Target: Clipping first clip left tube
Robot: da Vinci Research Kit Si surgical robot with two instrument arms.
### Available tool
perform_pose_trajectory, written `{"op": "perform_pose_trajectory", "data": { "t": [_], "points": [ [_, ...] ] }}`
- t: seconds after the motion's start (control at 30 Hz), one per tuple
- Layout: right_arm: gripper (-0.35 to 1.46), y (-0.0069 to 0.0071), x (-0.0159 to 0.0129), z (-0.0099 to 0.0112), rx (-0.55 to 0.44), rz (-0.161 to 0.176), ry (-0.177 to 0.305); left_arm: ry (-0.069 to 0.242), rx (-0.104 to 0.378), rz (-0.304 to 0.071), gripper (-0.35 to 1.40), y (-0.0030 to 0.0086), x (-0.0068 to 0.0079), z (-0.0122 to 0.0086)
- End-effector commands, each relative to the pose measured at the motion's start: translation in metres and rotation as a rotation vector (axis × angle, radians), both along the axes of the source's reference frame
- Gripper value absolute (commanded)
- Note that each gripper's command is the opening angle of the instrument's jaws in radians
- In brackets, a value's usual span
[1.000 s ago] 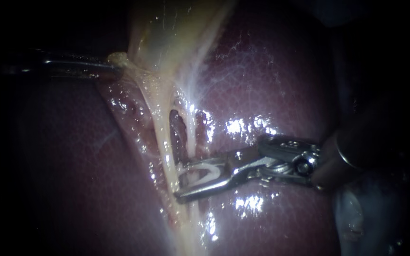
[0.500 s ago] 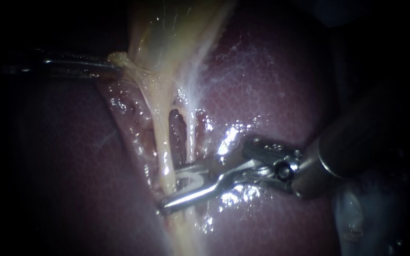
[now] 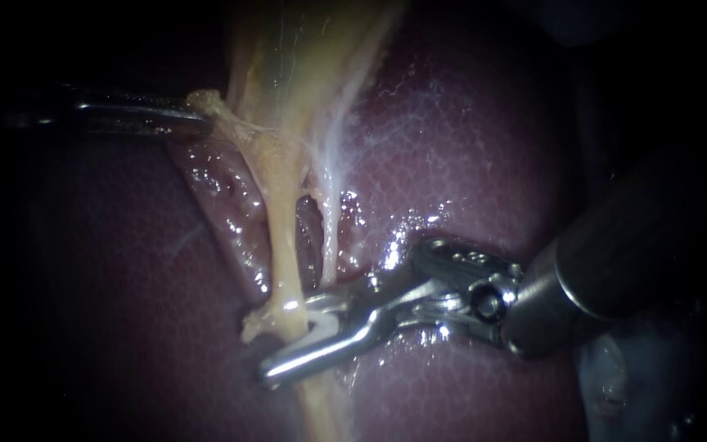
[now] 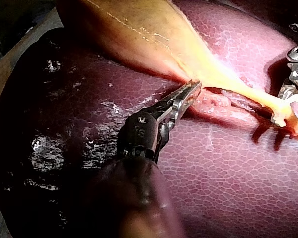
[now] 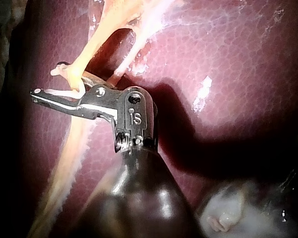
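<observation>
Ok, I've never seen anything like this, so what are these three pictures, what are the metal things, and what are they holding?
This is a surgical robot working on a pig's liver, the dark red surface, with the yellowish gallbladder lying on it. The endoscope view comes from a camera close to the tissue; the other two come from cameras on each arm, looking along its own instrument. The left instrument has its jaws shut on the gallbladder's edge. The right instrument carries a white clip in its jaws, which stand around the left tube, a pale strand running down from the gallbladder.
</observation>
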State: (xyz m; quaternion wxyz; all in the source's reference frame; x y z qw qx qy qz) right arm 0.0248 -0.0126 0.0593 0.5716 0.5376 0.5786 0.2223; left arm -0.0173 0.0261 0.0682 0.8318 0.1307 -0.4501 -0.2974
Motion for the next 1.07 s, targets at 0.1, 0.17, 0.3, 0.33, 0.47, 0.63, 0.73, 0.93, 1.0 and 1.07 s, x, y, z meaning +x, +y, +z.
{"op": "perform_pose_trajectory", "data": {
  "t": [0.1,0.17,0.3,0.33,0.47,0.63,0.73,0.93,1.0,1.07],
  "points": [
    [0.37,0.0000,-0.0002,0.0001,0.000,-0.001,0.000,0.000,0.000,0.000,-0.35,0.0000,0.0000,0.0000],
    [0.23,0.0001,-0.0004,0.0002,0.000,-0.001,0.000,0.000,0.000,0.000,-0.35,0.0000,0.0000,0.0000],
    [0.02,0.0001,-0.0006,0.0002,-0.006,0.012,-0.021,0.000,0.000,0.000,-0.35,0.0000,0.0000,0.0000],
    [-0.04,0.0001,-0.0006,0.0002,-0.010,0.011,-0.034,0.000,0.000,0.000,-0.35,0.0000,0.0000,0.0000],
    [-0.33,0.0003,-0.0008,0.0000,-0.014,0.010,-0.046,0.000,0.000,0.000,-0.35,0.0000,0.0000,0.0000],
    [-0.35,0.0003,-0.0010,-0.0002,-0.015,0.037,-0.063,0.000,0.000,0.000,-0.35,0.0000,0.0000,0.0000],
    [-0.35,0.0003,-0.0010,-0.0003,-0.018,0.033,-0.069,0.000,0.000,0.000,-0.35,0.0000,0.0000,0.0000],
    [-0.35,0.0003,-0.0010,-0.0002,-0.018,0.033,-0.069,0.000,0.000,0.000,-0.35,0.0000,0.0000,0.0000],
    [-0.35,0.0004,-0.0010,-0.0002,-0.018,0.033,-0.069,0.000,0.000,0.000,-0.35,0.0000,0.0000,0.0000],
    [-0.35,0.0003,-0.0010,-0.0002,-0.018,0.033,-0.069,0.000,0.000,0.000,-0.35,0.0000,0.0000,0.0000]
  ]
}}
